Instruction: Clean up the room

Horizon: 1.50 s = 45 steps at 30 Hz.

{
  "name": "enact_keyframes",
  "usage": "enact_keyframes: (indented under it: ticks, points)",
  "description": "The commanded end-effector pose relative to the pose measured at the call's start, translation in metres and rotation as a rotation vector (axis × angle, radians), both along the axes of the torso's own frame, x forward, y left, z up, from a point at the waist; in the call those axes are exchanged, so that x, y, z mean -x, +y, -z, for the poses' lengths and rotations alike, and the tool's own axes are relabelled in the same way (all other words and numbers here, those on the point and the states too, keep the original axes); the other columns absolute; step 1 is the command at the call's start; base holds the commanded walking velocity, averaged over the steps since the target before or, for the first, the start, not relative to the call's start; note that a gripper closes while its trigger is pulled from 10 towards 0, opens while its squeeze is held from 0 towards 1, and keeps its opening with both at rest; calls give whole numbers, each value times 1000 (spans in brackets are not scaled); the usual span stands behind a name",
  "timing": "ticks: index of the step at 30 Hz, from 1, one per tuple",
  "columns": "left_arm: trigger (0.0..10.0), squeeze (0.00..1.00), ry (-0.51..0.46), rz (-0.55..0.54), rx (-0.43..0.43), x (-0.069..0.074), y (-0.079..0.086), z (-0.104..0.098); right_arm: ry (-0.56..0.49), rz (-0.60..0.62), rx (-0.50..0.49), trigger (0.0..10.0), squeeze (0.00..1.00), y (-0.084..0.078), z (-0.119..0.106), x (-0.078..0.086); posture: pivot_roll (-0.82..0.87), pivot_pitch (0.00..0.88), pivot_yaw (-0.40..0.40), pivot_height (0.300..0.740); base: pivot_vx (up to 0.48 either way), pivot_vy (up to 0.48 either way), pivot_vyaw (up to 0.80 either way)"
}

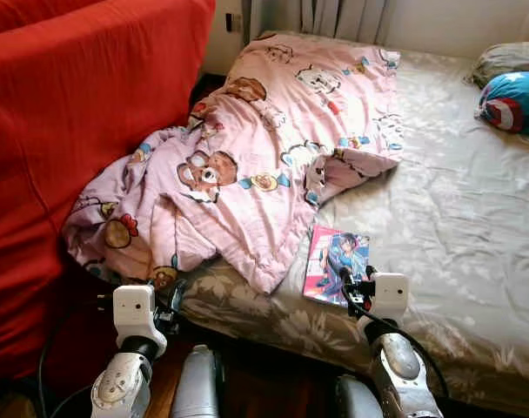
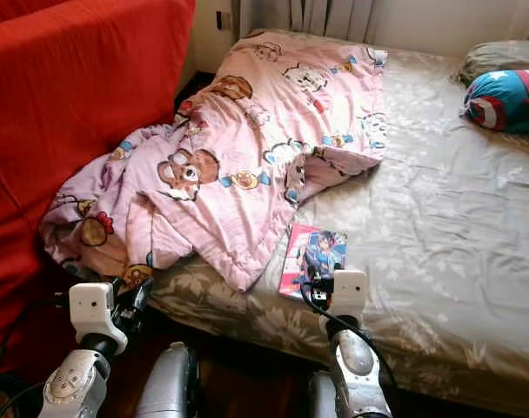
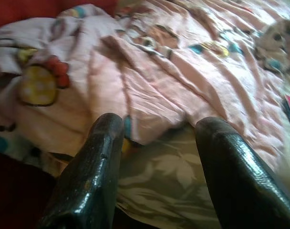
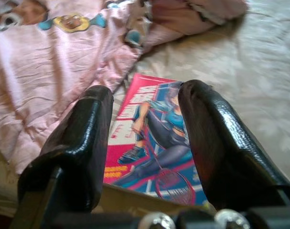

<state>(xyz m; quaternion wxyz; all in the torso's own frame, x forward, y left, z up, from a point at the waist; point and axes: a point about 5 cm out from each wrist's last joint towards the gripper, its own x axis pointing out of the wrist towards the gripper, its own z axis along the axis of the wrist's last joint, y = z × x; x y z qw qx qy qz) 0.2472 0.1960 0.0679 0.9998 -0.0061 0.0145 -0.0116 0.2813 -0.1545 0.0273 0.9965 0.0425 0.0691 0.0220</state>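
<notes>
A pink cartoon-print blanket (image 1: pixel 264 139) lies crumpled over the left part of the bed (image 1: pixel 456 218), its lower corner hanging off the front edge. A comic book (image 1: pixel 332 261) with a pink cover lies flat near the bed's front edge, beside the blanket. My right gripper (image 4: pixel 145 138) is open just in front of the book (image 4: pixel 150 143), fingers either side of its near edge. My left gripper (image 3: pixel 157 143) is open, pointing at the blanket's hanging edge (image 3: pixel 135 86) by the bed corner.
A red sofa (image 1: pixel 82 131) stands tight against the bed's left side. At the far right of the bed lie a round shield-pattern cushion (image 1: pixel 513 101) and a grey pillow (image 1: pixel 506 57). Curtains (image 1: pixel 343 16) hang behind the bed's head.
</notes>
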Motion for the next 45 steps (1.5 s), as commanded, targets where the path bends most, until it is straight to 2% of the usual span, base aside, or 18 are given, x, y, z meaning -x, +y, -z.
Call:
enact_keyframes:
  ticks: [1, 16, 19, 21, 26, 33, 34, 35, 36, 38, 41, 44, 45]
  points:
    - [10000, 0, 9, 3, -7, 3, 1, 1, 1, -7, -4, 10000, 0, 2, 0, 0, 59, 164, -36, 620, 304, 0, 463]
    - [10000, 0, 5, 10, -11, 2, 1, 0, 13, 31, -19, 10000, 0, -2, 1, -2, 61, 166, -33, 620, 287, 0, 0]
    - [10000, 0, 2, 9, -15, 2, 1, -1, 43, 109, -11, 10000, 0, -11, 5, -2, 63, 167, -33, 620, 0, 0, 0]
    - [10000, 0, 2, 9, -16, 2, 1, -1, 47, 120, -15, 10000, 0, -13, 6, -2, 63, 167, -33, 620, 0, 0, 0]
    - [10000, 0, 3, 8, -21, 3, 2, -2, 108, 275, -25, 10000, 0, -37, 9, -5, 79, 177, -32, 620, 0, 0, 0]
    - [10000, 0, 8, 6, -28, 5, 5, -2, 202, 380, -59, 10000, 0, -55, 20, -1, 87, 187, -26, 620, 0, 0, 0]
    - [10000, 0, 8, 7, -29, 5, 5, -2, 215, 384, -89, 10000, 0, -55, 22, 0, 91, 190, -23, 620, 0, 0, 0]
    - [10000, 0, 10, 10, -33, 6, 4, -2, 237, 419, -199, 10000, 1000, -58, 26, 1, 91, 190, -23, 620, 0, 0, 0]
    - [10000, 0, 10, 10, -33, 6, 4, -2, 237, 419, -199, 10000, 1000, -58, 26, 1, 91, 190, -23, 620, 0, 0, 0]
    - [10000, 0, 7, 14, -37, 5, 4, -4, 257, 458, -277, 10000, 1000, -61, 28, 0, 119, 200, -9, 620, 0, 0, 0]
    - [10000, 0, 4, 16, -48, 5, 6, -6, 270, 466, -280, 10000, 1000, -62, 28, -1, 127, 202, -3, 620, 0, 0, 0]
    - [10000, 0, 6, 15, -71, 6, 11, -8, 272, 400, -328, 10000, 980, -57, 30, -3, 142, 207, 14, 620, 0, 0, 0]
    - [10000, 0, 6, 14, -76, 6, 13, -9, 279, 374, -332, 10000, 443, -54, 31, -3, 144, 209, 18, 620, 0, 0, 0]
